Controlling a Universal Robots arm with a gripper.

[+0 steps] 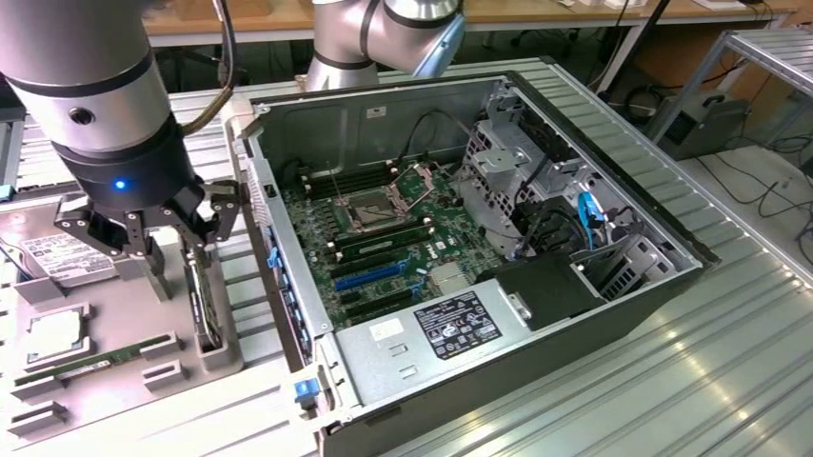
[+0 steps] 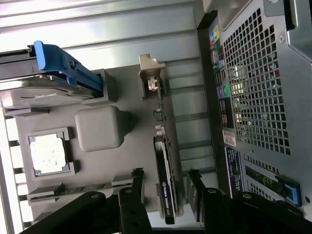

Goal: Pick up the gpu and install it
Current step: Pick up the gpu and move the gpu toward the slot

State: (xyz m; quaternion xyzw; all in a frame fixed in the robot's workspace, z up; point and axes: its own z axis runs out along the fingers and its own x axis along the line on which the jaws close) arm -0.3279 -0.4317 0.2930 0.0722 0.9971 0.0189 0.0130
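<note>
The gpu (image 2: 165,165) stands on its edge in a slot of the grey parts tray (image 2: 126,97), a thin dark card with a black face and its pale metal bracket (image 2: 151,78) at one end. In the exterior view the gpu (image 1: 200,303) shows as a dark strip in the tray, beside the computer case. My gripper (image 2: 165,173) is open and hangs just above the card. One black finger (image 2: 137,187) is on each side of it, and neither touches it. The exterior view has the gripper (image 1: 178,262) low over the tray.
The open computer case (image 1: 610,314) lies at the exterior view's right, with the motherboard (image 1: 381,228) and its blue slots exposed. On the tray lie a silver hard drive (image 1: 57,257), a processor (image 1: 57,333) and a green memory stick (image 1: 102,360). The case's perforated rear wall (image 2: 258,83) stands close beside the card.
</note>
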